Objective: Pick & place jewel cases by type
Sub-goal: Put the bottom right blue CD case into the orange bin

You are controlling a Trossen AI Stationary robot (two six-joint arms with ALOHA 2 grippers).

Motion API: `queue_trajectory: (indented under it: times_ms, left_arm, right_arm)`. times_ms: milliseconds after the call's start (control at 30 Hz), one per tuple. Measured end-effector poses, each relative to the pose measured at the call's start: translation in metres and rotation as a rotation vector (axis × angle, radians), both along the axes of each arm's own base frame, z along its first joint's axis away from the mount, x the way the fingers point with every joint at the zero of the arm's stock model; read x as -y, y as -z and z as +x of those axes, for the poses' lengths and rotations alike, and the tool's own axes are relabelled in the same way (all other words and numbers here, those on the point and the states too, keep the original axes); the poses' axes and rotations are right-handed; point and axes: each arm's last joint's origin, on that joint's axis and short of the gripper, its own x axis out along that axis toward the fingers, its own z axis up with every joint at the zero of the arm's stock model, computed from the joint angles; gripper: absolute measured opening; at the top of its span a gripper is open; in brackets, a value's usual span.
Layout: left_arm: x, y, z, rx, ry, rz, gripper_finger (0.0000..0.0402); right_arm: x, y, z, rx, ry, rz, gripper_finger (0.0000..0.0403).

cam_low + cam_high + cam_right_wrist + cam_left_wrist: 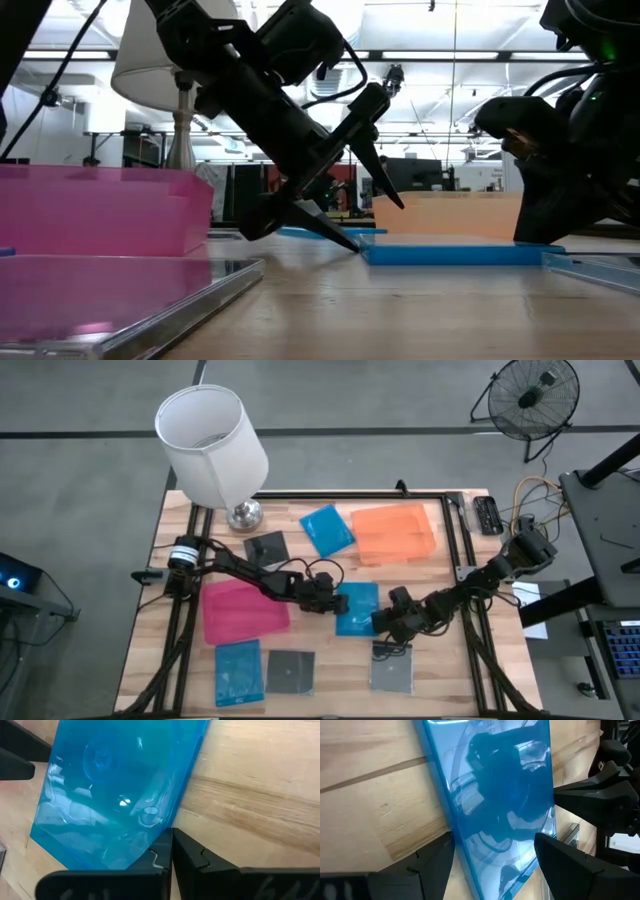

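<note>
Nearest, at the front edge in the low view: one flat jewel case [150,300], colour hard to tell. Spread under everything: the wooden surface [150,610]. Stood at the back left corner: a white lamp [212,440]. Sat at the left: the pink tray [245,610]. Sat at the back right: the orange tray [393,532].

Lay flat in the middle: a blue jewel case [357,605]. Lay beside the orange tray: a second blue jewel case [327,528]. Lay at the front left: a third blue jewel case [238,672]. Dotted about: three dark jewel cases, one behind the pink tray [267,546], one at the front [290,672], one at the front right [391,668].

Reached down to the middle blue case's left edge: the left claw [338,603], spread wide and gripping nothing. Pressed against that case's other side: the right claw [171,845], clenched tight on nothing.
</note>
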Motion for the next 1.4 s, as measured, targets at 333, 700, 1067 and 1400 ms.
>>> queue_trajectory:
  times_ms: [333, 700, 1067, 1400]
  left_arm:
    - [0.001, -0.008, 0.003, 0.011, 0.012, 0.01, 0.0257]
    - [0.003, -0.052, 0.006, 0.254, 0.032, 0.001, 0.0257]
    - [0.004, -0.046, 0.008, 0.197, 0.036, 0.008, 0.0257]
    - [0.004, -0.045, 0.008, 0.177, 0.029, 0.008, 0.0257]
  right_arm:
    - [0.0, 0.0, 0.0, -0.002, -0.002, 0.004, 0.0008]
    - [-0.001, -0.002, 0.003, 0.021, -0.003, 0.022, 0.0008]
    - [-0.002, -0.002, 0.003, 0.019, -0.016, 0.02, 0.0008]
    - [-0.002, -0.002, 0.003, 0.018, -0.019, 0.019, 0.0008]
